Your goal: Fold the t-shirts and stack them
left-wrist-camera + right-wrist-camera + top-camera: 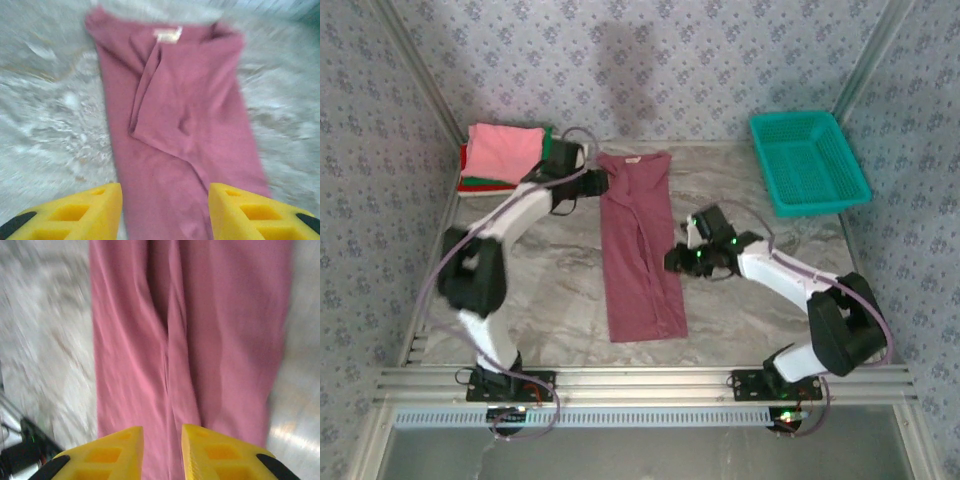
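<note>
A maroon t-shirt (638, 245) lies flat mid-table, folded lengthwise into a long narrow strip, collar end far. My left gripper (598, 183) hovers at the strip's far left edge. In the left wrist view its yellow fingers stand apart, open (165, 212), with the maroon cloth (190, 100) and the neck label (167, 35) beyond them. My right gripper (675, 258) sits at the strip's right edge. Its jaws (162, 455) are slightly parted above the cloth (200, 315), gripping nothing. Folded t-shirts (505, 155) are stacked at the far left, pink on top.
A teal mesh basket (808, 160) stands at the far right corner. Patterned walls close in the back and sides. A metal rail (640, 382) runs along the near edge. Cables and a black base (22, 452) appear at the lower left in the right wrist view.
</note>
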